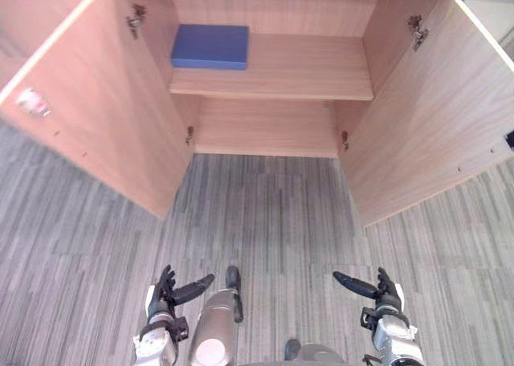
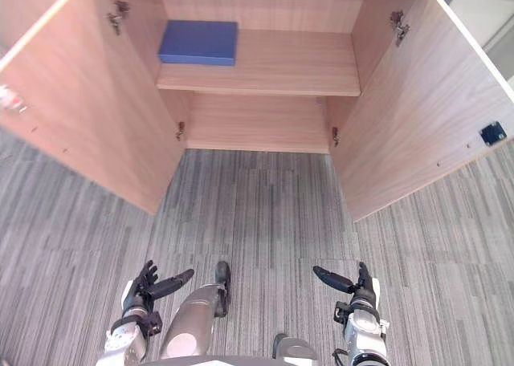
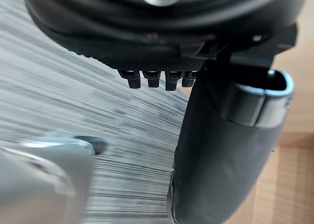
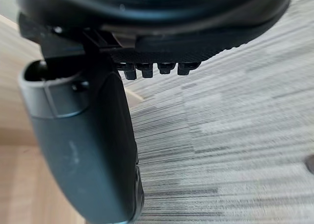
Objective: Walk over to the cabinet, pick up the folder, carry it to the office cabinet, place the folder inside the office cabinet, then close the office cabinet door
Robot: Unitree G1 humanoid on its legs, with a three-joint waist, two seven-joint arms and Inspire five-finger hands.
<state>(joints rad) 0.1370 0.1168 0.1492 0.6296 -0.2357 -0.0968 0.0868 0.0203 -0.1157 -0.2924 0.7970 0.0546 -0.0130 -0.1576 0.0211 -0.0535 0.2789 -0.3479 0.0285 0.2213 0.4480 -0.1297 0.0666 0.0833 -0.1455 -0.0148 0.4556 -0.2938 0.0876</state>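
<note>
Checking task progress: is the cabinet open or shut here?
Open. The left door and right door stand swung wide, exposing the shelf with the blue folder lying flat.

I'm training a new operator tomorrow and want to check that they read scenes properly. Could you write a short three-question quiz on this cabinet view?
1. True or false: both doors of the cabinet stand open.
2. Multiple choice: the blue folder lies (A) on the carpet, (B) on the left part of the shelf, (C) gripped by the robot.
3. Short answer: what do the left hand and the right hand hold?

Key: 1 true; 2 B; 3 nothing, both hands are open and low, well short of the cabinet.
</note>
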